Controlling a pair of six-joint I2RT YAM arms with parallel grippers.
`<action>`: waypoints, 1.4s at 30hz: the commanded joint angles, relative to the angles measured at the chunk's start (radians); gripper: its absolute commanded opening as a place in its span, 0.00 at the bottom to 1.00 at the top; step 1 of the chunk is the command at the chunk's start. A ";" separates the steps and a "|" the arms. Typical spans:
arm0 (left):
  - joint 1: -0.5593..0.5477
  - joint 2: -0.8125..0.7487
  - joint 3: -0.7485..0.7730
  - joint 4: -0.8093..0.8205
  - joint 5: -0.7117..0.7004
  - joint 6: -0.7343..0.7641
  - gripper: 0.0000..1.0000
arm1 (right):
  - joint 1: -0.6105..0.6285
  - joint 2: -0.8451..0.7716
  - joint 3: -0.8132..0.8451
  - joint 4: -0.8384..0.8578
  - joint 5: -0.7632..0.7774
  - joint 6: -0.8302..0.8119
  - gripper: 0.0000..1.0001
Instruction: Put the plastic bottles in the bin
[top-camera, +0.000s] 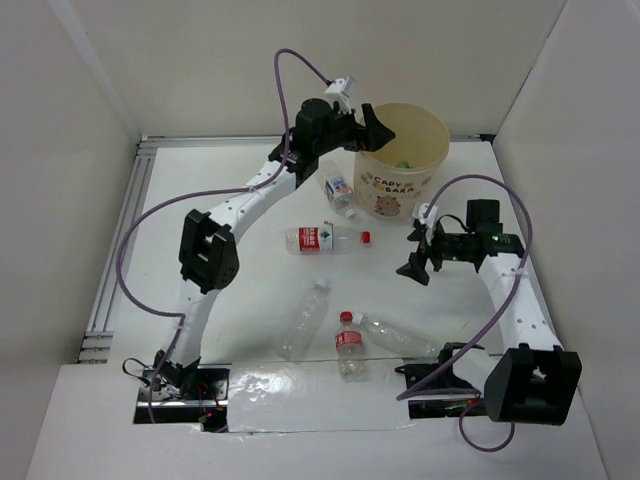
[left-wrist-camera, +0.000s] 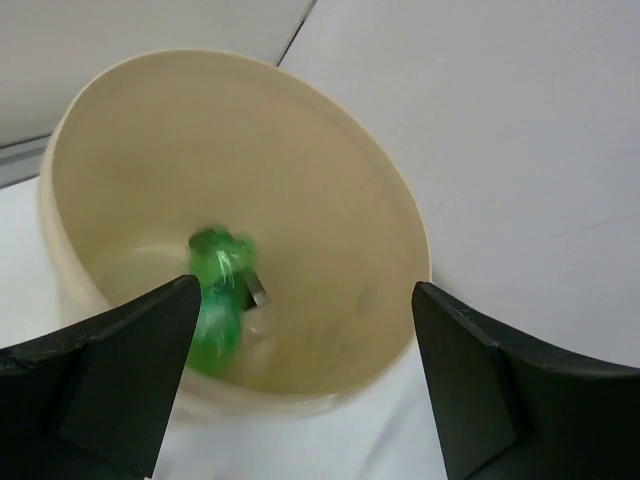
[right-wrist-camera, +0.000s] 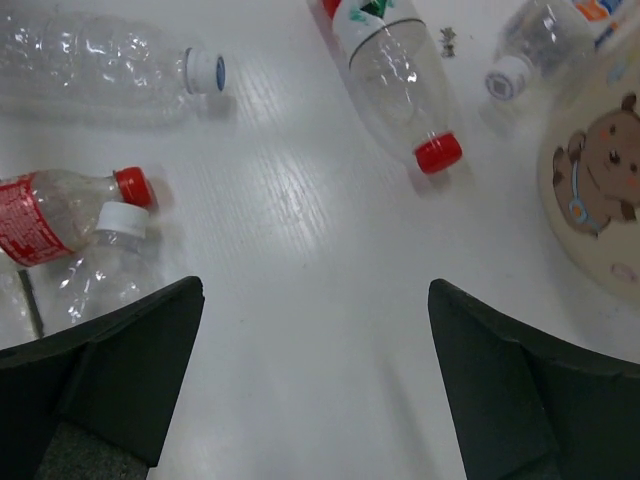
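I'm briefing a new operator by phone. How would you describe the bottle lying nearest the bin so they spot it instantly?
Find the round beige bin with the cartoon bear at the table's far side. Close beside its left wall lies a small clear bottle on its side. Alone among the loose bottles, it pairs a white cap with a blue-and-white label.

Bright, even light; blurred green bottle (left-wrist-camera: 218, 300).

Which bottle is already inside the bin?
The green bottle: it is the only one inside the bin and the only green one. The clear bottles all lie outside on the table.
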 joint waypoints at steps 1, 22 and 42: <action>-0.005 -0.252 -0.085 -0.023 -0.044 0.134 0.99 | 0.088 0.036 -0.028 0.159 0.027 -0.075 1.00; -0.046 -1.564 -1.586 -0.602 -0.274 -0.130 0.99 | 0.615 0.700 0.321 0.628 0.415 -0.112 1.00; -0.246 -1.512 -1.655 -0.425 -0.199 -0.013 0.99 | 0.653 0.722 0.961 0.051 -0.015 0.157 0.27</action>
